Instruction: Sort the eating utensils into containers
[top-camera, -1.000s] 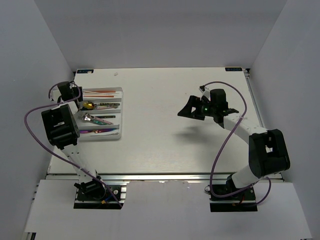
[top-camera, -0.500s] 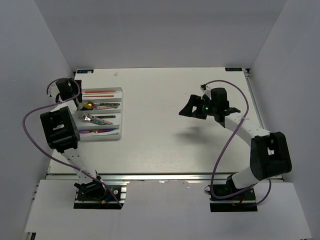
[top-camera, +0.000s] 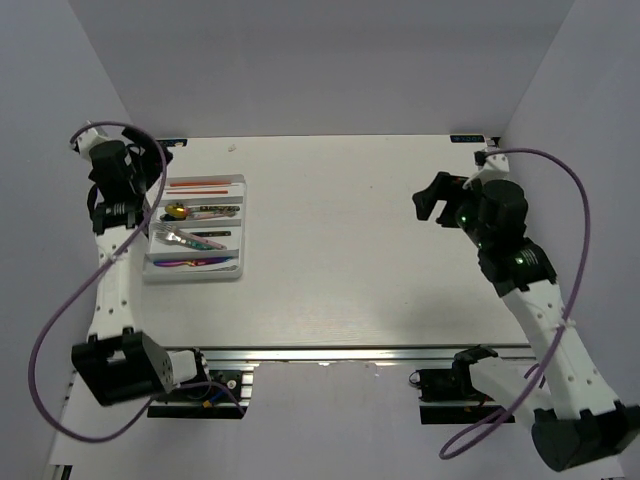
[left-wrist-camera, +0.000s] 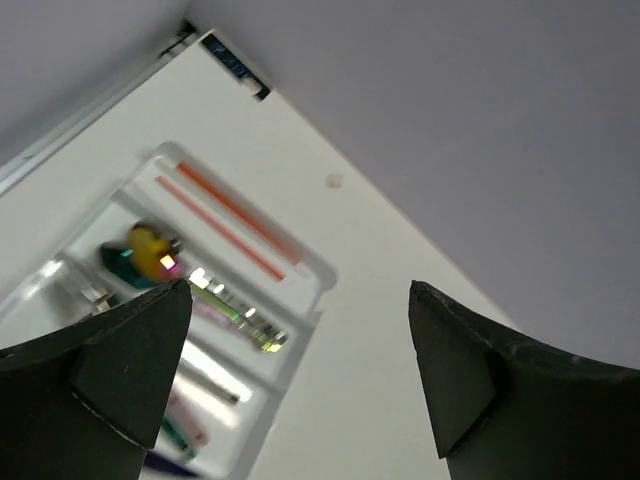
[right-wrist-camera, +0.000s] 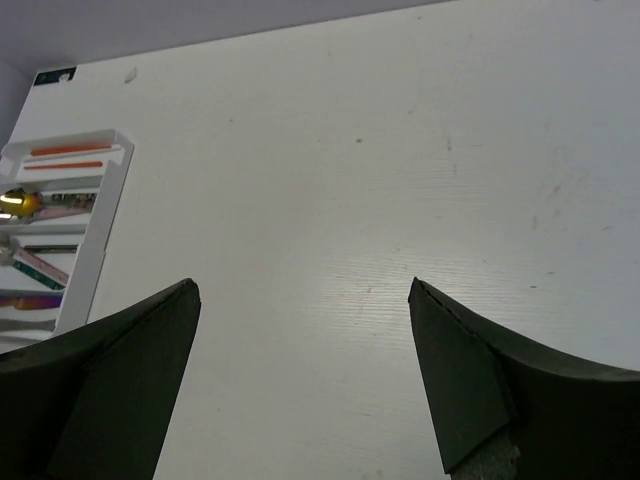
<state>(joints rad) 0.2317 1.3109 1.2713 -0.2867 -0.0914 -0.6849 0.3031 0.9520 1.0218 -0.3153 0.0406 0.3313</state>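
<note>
The white tray (top-camera: 242, 232) lies at the table's left with the eating utensils in its long compartments. Two red sticks (top-camera: 200, 186) fill the far slot. A gold-bowled spoon (top-camera: 176, 211) and shiny, partly pinkish pieces (top-camera: 190, 241) occupy the nearer ones. My left gripper (top-camera: 122, 200) hangs raised beside the tray's left end, open and empty. In the left wrist view its gripper (left-wrist-camera: 300, 288) frames the tray (left-wrist-camera: 318, 275), red sticks (left-wrist-camera: 225, 205) and spoon (left-wrist-camera: 150, 250). My right gripper (top-camera: 432, 198) is lifted at the right, open and empty (right-wrist-camera: 300, 285), with the tray (right-wrist-camera: 95, 240) far off to its left.
Bare white tabletop (top-camera: 340, 250) stretches between the tray and the right arm. Grey walls close in the back and both sides. The metal rail (top-camera: 320, 352) with the arm bases runs along the near edge.
My left gripper has opened wide and lifted back off the tray's left end. The right arm has pulled up and away to the right, its gripper staying open.
</note>
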